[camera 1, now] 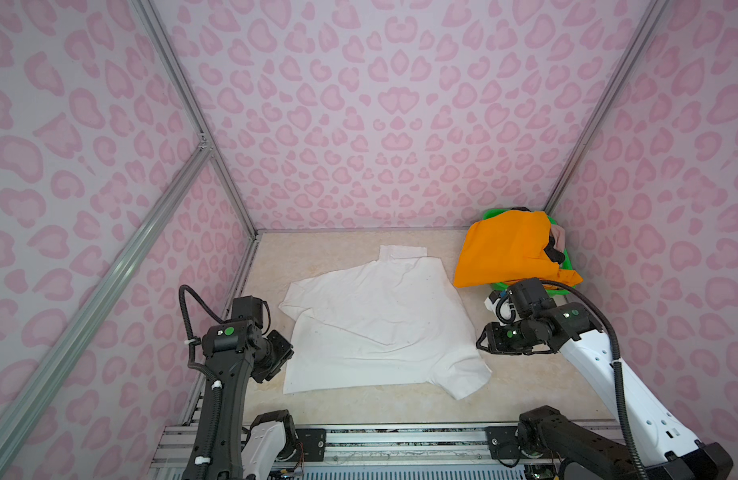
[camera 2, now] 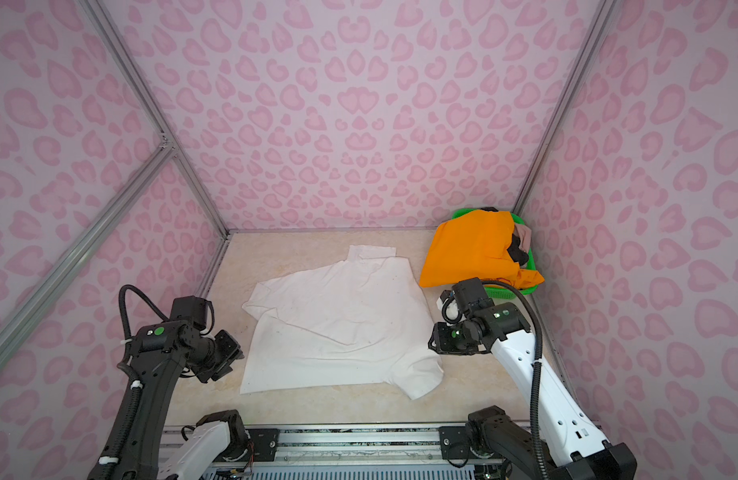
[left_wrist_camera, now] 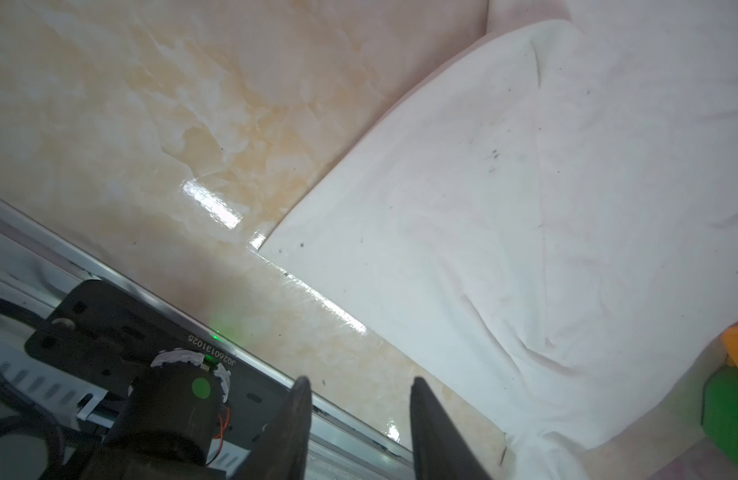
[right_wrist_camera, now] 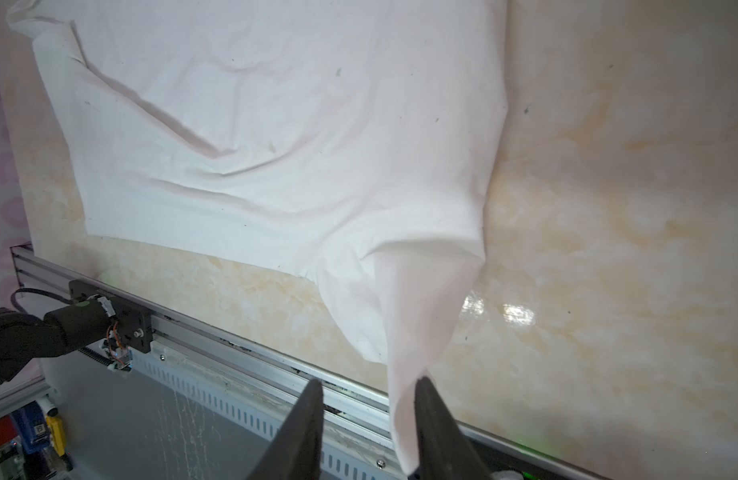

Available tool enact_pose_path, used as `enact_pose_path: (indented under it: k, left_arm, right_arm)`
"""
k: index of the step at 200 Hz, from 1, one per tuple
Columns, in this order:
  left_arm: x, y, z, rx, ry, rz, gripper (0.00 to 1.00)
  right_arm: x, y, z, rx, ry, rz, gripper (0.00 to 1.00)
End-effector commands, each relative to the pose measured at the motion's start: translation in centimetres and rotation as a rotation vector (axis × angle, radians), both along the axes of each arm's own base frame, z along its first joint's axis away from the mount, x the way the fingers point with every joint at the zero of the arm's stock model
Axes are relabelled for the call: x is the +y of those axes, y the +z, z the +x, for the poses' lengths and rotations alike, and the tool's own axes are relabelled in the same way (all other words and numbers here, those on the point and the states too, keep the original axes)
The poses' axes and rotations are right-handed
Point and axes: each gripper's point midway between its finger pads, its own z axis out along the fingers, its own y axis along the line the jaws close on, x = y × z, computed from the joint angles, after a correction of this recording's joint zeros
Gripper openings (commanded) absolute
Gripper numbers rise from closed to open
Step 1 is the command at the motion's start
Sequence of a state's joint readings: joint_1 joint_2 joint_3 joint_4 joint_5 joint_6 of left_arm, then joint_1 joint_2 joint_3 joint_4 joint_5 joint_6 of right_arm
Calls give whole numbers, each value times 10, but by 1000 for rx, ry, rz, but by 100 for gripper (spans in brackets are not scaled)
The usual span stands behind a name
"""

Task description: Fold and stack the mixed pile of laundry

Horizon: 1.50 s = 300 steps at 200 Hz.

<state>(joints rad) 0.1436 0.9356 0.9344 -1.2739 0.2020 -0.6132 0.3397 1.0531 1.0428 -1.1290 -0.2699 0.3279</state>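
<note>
White T-shirt [camera 1: 384, 324] lay spread on table [camera 1: 525, 386] | left tool [left_wrist_camera: 360, 380] jaws parted, empty | right tool [right_wrist_camera: 368, 380] jaws parted, sleeve cloth brushing one finger | orange shorts [camera 1: 504, 249] draped over basket [camera 1: 565, 291]

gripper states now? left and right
left gripper: open, empty.
right gripper: open; a tip of the white T-shirt lies against one finger, not clamped.
</note>
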Motion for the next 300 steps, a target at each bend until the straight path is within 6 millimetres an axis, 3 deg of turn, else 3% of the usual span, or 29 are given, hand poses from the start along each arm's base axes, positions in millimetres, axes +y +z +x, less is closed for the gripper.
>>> enact_pose_path:
  k: [1, 23, 48, 74, 94, 113, 150, 191, 222, 252, 284, 300]
  left_arm:
    - [21, 14, 4, -25, 43, 115, 48]
    - [17, 27, 44, -171, -1, 91, 47]
    - [-5, 20, 107, -324, -73, -19, 45]
    - [-34, 11, 160, -352, -216, 4, 46]
    - [-57, 5, 194, -342, -303, 30, 46]
    - [-62, -19, 223, -283, -291, 43, 46]
    - [-66, -82, 247, -97, -238, 15, 42]
    - [-70, -126, 255, 25, -256, -2, 41]
    - [-75, -138, 279, 46, -287, -13, 40]
    - [-94, -144, 303, 25, -343, -85, 38]
    - [-129, -134, 327, -50, -479, -181, 37]
    - [-122, -122, 334, -83, -483, -112, 40]
  right_arm:
    - [-18, 7, 18, -67, -32, -116, 49]
    - [-4, 9, 47, -130, -26, -79, 54]
    - [20, -5, 93, -196, -34, -2, 54]
    - [37, -37, 140, -197, -52, 15, 43]
    - [46, -65, 159, -129, -49, -5, 38]
    - [55, -86, 174, -97, -57, 5, 35]
    - [62, -120, 187, -1, -47, -19, 34]
    - [49, -149, 188, 90, -50, -84, 34]
    - [27, -158, 188, 126, -88, -105, 34]
    - [2, -159, 184, 149, -123, -124, 34]
    - [-16, -152, 182, 140, -153, -134, 34]
    - [-16, -148, 182, 131, -149, -135, 35]
